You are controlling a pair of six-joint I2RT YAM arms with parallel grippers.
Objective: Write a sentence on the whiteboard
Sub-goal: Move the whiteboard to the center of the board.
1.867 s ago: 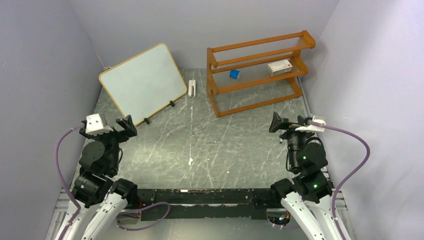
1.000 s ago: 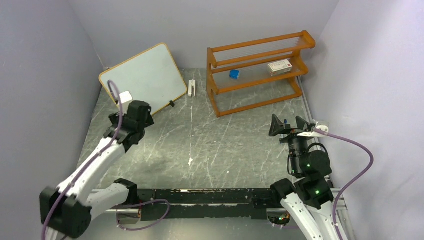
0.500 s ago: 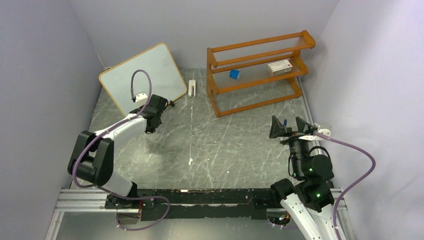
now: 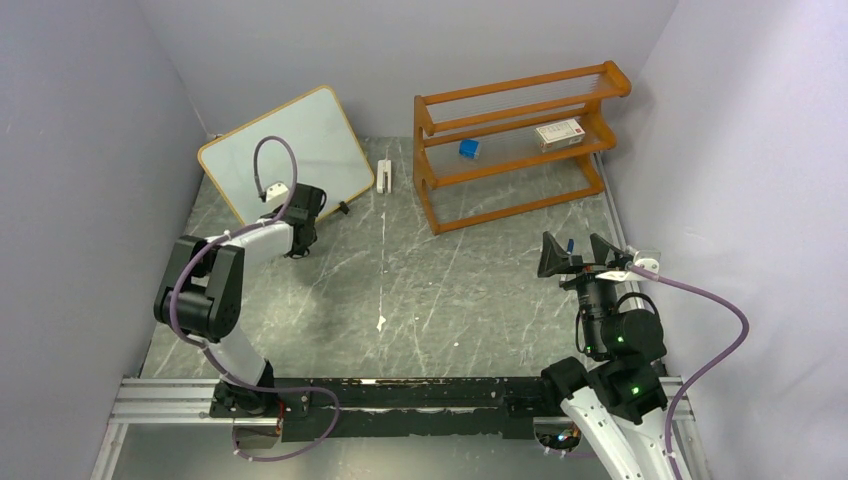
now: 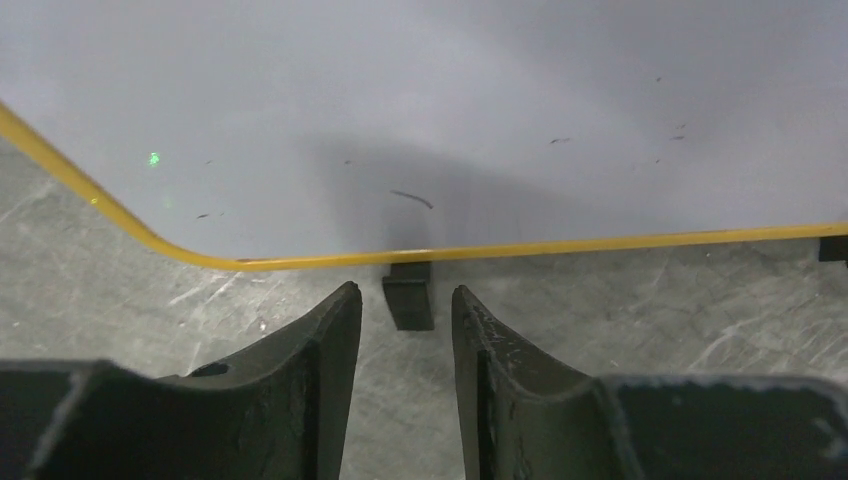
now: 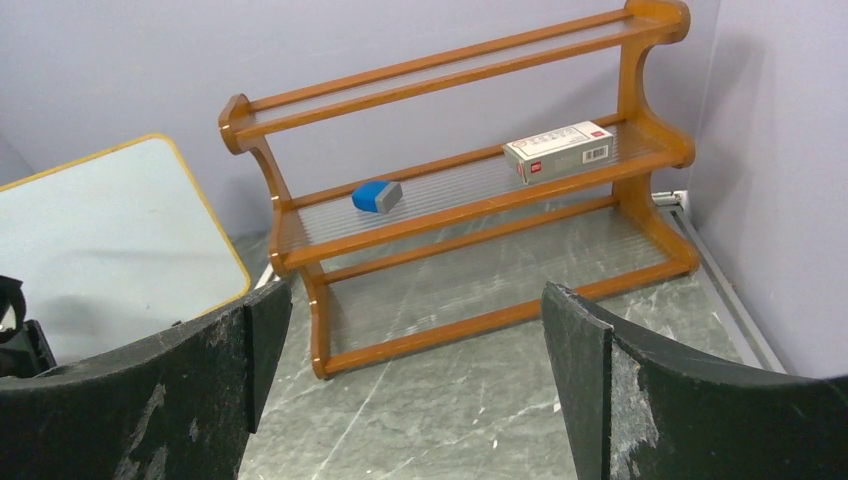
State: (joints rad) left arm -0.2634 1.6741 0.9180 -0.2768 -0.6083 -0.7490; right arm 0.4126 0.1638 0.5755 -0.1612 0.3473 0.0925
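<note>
Whiteboard (image 4: 285, 160): at the far left of the table (image 4: 420, 290), leaning back on its small black feet, left of the orange shelf rack (image 4: 515, 140). Its face is bare apart from a few faint specks and one short dash; no words are on it.

Left gripper (image 5: 404, 292): reached out low to the board's near bottom edge. Its jaws stand a narrow gap apart and hold nothing. One black foot (image 5: 409, 308) sits just beyond the fingertips, lined up with the gap.

Right gripper (image 6: 413, 292): at the near right, well apart from the board, spread wide and empty, facing the rack.

Rack contents: a blue block (image 6: 376, 196) and a white box (image 6: 557, 152) on the middle shelf.

Other item: a small white object (image 4: 384, 176) lies on the table between board and rack. I cannot tell what it is.

Step in hand: preparation, probably taking hold of the board's lower edge or foot to move or steady it. Writing has not begun.

Next move calls for: closing squarely on that thin foot or frame without tipping the board. After that a marker is needed, and neither gripper has one.
</note>
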